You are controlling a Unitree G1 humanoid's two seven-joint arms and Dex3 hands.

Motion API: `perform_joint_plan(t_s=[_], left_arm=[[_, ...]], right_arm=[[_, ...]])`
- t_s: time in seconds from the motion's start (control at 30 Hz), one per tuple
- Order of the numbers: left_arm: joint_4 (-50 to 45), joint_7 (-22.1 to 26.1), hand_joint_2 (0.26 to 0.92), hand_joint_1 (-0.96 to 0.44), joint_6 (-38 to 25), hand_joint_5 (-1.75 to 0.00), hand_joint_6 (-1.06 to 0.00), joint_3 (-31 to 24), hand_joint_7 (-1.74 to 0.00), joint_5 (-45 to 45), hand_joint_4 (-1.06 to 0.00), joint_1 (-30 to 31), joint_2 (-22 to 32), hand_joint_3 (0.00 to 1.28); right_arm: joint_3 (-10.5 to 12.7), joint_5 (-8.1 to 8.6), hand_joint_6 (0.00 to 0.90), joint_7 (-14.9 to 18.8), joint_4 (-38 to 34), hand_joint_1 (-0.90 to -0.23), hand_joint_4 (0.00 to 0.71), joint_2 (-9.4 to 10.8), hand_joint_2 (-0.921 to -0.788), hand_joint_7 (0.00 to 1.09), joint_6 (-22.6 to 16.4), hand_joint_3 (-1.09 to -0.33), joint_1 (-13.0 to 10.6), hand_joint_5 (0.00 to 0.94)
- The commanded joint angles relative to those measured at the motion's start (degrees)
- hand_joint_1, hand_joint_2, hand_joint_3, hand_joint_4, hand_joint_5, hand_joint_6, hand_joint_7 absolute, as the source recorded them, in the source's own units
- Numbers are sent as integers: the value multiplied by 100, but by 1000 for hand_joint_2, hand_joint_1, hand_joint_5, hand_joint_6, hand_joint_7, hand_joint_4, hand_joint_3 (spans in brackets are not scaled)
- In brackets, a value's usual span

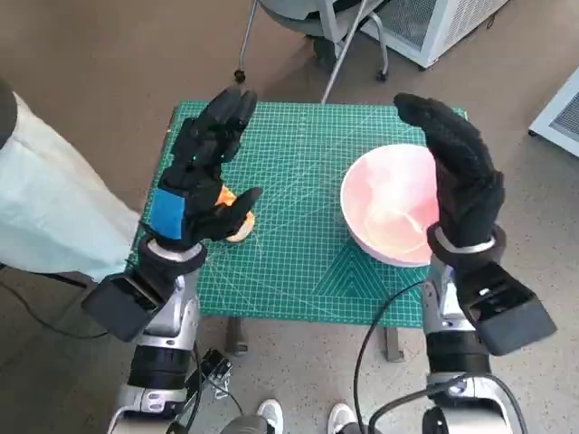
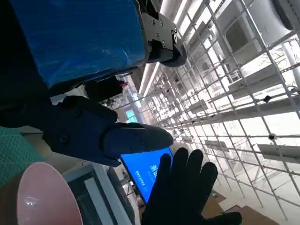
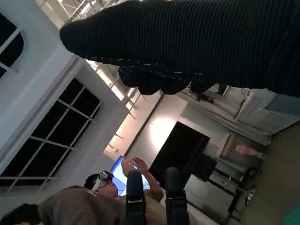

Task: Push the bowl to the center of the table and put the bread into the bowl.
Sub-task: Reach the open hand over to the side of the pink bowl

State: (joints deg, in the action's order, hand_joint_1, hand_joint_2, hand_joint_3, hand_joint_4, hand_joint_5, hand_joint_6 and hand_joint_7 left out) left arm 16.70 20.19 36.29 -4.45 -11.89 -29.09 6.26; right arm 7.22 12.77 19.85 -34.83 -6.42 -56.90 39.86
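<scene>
Looking steeply down, the head view shows a small table covered by a green cutting mat [image 1: 298, 262]. A pink bowl [image 1: 384, 203] sits near the table's right edge, about midway between its far and near edges. The bread [image 1: 237, 217], a small orange-brown piece, lies near the left edge, partly hidden by the left hand [image 1: 204, 167]. That hand is raised above the mat with its fingers spread and nothing in its grasp; blue tape covers its back. The right hand [image 1: 460, 172], in a black knitted glove, is held upright above the bowl's right rim with its fingers extended and released; it does not touch the rim. A person's pale sleeve [image 1: 45, 199] shows beyond the left edge, and shoes [image 1: 271, 416] stand on the floor below the near edge.

Left wrist view: the taped back of the left hand [image 2: 79, 42] fills one corner, its fingers apart and empty. The bowl's rim [image 2: 42, 197] and the gloved right hand [image 2: 183, 187], fingers extended, also appear.

Right wrist view: the glove [image 3: 197, 42] forms a dark band; a seated person [image 3: 93, 201] with raised hands is visible beyond.
</scene>
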Motion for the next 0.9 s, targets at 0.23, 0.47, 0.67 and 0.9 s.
perform_joint_plan(t_s=[0.23, 0.47, 0.67, 0.9], left_arm=[[-172, 112, 921, -548, -35, 0, -108, -26, -500, -159, -294, 101, 44, 344], [-204, 192, 921, -548, -36, 0, -102, -95, -505, -263, -292, 195, 88, 339], [-183, 201, 921, -546, -14, -1, -106, -120, -504, -264, -293, 223, 82, 333], [-147, 214, 921, -529, 3, -1, -118, -123, -494, -242, -292, 225, 85, 327]], right_arm=[[675, -228, 1, -475, -662, -554, 333, -539, -921, 779, -424, -802, -207, 0], [1130, -462, -1, -1152, -1431, -501, 319, -745, -921, 741, -552, -877, -374, 0], [1322, -386, -1, -1380, -2342, -496, 296, -858, -921, 700, -442, -885, -446, 0], [1376, -448, 0, -1735, -3313, -485, 282, -841, -921, 688, 53, -877, -392, 1]])
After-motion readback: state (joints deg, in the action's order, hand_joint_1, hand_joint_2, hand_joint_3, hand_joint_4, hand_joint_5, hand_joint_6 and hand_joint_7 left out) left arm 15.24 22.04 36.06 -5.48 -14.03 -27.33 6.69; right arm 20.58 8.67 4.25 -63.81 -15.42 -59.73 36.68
